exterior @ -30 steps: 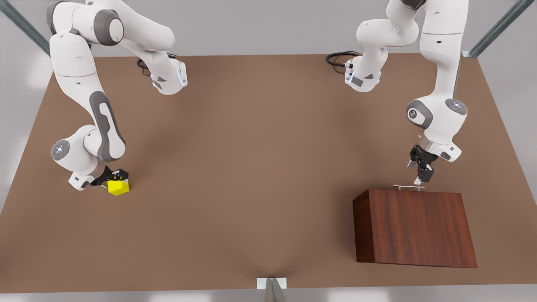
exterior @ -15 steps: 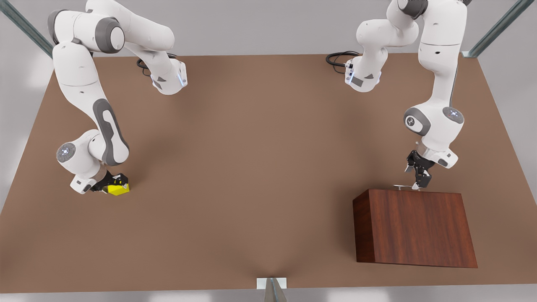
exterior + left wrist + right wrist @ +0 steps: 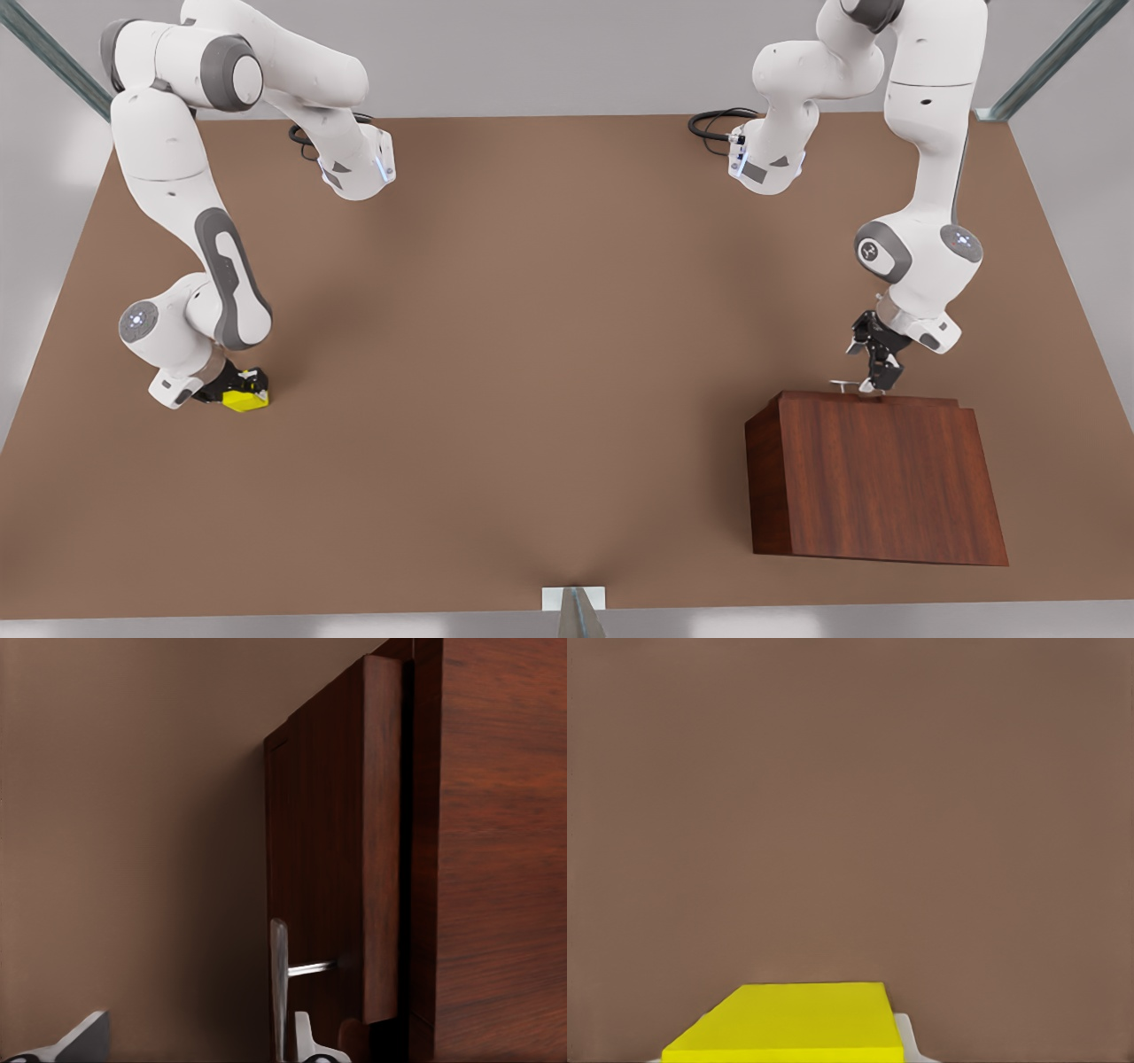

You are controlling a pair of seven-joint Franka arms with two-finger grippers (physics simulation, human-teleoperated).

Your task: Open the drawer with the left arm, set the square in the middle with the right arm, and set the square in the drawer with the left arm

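- The cabinet (image 3: 877, 483) serves as landmark; it sits on the tabletop (image 3: 532, 354) toward the front view's right.
- The drawer (image 3: 873, 400) shows as a thin strip standing just proud of the cabinet's far edge, so it looks barely cracked open. In the left wrist view a dark gap separates the drawer front (image 3: 341, 868) from the cabinet body.
- The left gripper (image 3: 871, 379) is at the drawer's silver handle (image 3: 280, 988), on the side of the cabinet away from the camera. One fingertip sits just beside the bar and the other well apart from it, so the fingers look spread around the handle; I cannot tell whether they actually pinch it.
- The square (image 3: 244, 400) lies on the tabletop far from the cabinet, toward the front view's left.
- The right gripper (image 3: 239, 388) is down over the square, with a pale finger (image 3: 908, 1041) touching the cube's side (the other finger is hidden, so a firm clamp cannot be confirmed).
- To do the pull well, I would draw straight along the drawer's slide axis, away from the cabinet, keeping the bar seated deep between the fingers, since a skewed pull could drag the whole cabinet.
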